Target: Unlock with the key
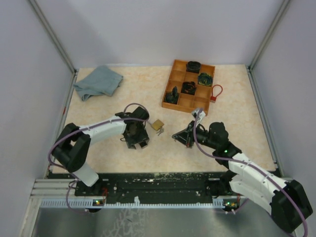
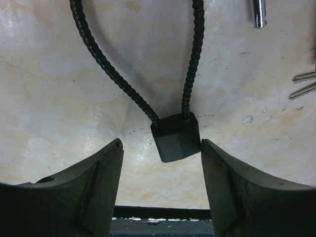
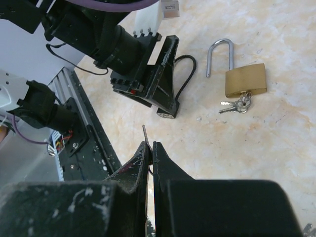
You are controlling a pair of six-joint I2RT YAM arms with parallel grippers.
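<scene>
Jaws: left gripper [image 2: 161, 144] wide around black block [image 2: 175, 137], right gripper [image 3: 150, 146] closed.

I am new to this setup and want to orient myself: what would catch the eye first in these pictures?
The brass padlock lies on the table between the arms, its shackle swung open and keys in its base. The left gripper stands open around a black cable lock, while the right gripper is shut on a thin metal strip.
</scene>
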